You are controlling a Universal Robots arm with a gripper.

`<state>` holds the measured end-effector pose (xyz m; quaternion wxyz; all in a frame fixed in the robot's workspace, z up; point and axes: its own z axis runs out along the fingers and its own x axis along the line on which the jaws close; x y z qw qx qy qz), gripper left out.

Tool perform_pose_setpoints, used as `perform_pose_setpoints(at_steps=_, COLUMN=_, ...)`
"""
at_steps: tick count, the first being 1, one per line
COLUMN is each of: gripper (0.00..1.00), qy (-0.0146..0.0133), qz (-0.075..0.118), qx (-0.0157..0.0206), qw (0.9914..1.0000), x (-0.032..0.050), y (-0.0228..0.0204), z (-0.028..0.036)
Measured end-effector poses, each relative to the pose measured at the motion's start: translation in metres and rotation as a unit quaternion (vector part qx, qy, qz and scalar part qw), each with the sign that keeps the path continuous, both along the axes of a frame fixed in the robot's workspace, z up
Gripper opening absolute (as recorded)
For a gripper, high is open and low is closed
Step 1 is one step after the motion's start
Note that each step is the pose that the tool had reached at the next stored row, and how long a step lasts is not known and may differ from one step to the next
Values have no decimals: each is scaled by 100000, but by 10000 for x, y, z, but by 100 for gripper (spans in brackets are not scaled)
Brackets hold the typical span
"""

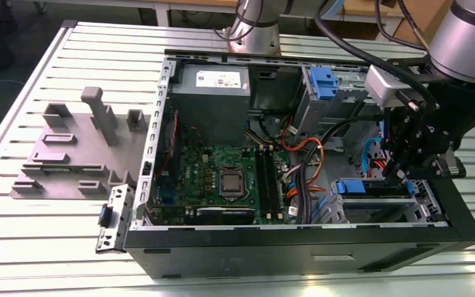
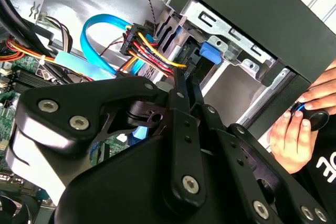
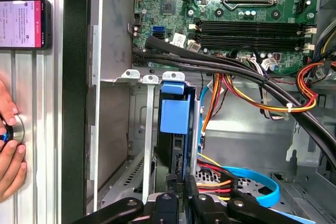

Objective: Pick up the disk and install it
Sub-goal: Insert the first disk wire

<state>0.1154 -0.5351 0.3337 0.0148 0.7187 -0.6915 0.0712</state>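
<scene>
The disk (image 1: 361, 186) lies in the drive cage at the near right corner of the open computer case. Its blue bracket (image 3: 173, 109) sits between the cage's metal rails, level with their bent tabs. The same blue bracket (image 2: 208, 53) shows beyond the fingertips in the second wrist view. My gripper (image 1: 402, 176) hangs just above that bay, at the bracket's end on the exterior view's right. Its black fingers (image 2: 181, 85) run close together to a narrow tip, and something thin seems to be held between them. In the first wrist view the gripper (image 3: 182, 178) sits directly over the disk's dark edge.
Orange, red and blue cables (image 3: 247, 179) crowd the space beside the bay. The motherboard (image 1: 221, 173) and the grey power-supply box (image 1: 213, 86) fill the case. A grey fixture (image 1: 72, 148) stands at the exterior view's left. A person's hand (image 2: 294, 135) and a phone (image 3: 23, 23) rest outside the case wall.
</scene>
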Motion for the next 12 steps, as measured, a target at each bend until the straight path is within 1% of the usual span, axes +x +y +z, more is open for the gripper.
perform_pose_setpoints(at_steps=4, gripper=17, qy=0, qz=3, qx=3, qw=100000, x=-9, y=-14, z=-7)
perform_pose_setpoints(at_steps=12, gripper=17, qy=1, qz=-8, qx=10, qw=100000, x=-7, y=-16, z=-20)
